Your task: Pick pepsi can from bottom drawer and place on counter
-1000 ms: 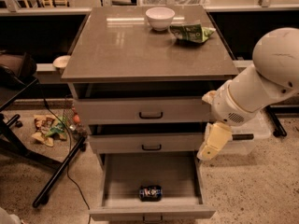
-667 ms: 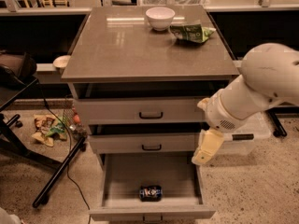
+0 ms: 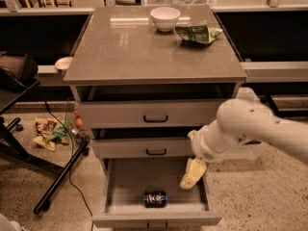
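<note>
arm (image 3: 250, 129) bent downward, tool (image 3: 192, 173) apparently over bottom drawer (image 3: 154, 220)

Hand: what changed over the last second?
The cream-coloured hand moved left and down, to above the right side of the open grey-beige bottom drawer. Nothing grasped. The small dark blue pepsi can lies unmoved in that drawer; white bowl and green snack bag unmoved on the grey-brown counter.
</note>
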Controlling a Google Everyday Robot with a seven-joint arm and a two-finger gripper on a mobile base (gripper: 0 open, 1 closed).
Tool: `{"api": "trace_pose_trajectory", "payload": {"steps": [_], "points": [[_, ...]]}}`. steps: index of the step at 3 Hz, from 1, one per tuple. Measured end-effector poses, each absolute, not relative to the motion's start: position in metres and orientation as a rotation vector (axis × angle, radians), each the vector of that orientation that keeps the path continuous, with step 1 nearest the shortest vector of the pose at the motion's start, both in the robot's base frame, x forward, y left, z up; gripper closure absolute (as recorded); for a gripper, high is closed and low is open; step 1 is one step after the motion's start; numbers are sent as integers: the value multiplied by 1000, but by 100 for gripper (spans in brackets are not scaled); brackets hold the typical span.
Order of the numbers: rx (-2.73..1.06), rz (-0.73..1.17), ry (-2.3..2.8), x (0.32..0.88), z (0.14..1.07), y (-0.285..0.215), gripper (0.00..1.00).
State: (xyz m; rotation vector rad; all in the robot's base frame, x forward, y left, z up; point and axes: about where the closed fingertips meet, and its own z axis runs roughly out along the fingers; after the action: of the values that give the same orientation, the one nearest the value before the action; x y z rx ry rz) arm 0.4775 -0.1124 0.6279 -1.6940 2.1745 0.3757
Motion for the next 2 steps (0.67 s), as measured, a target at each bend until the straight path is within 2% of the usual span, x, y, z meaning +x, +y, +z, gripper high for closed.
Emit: {"api": "trace_pose_trajectory", "payload": {"steps": [1,2], "points": [[-1589,432,2174,489,550,-97,0],[-1593,432,2174,489,551,-97,0]]}}
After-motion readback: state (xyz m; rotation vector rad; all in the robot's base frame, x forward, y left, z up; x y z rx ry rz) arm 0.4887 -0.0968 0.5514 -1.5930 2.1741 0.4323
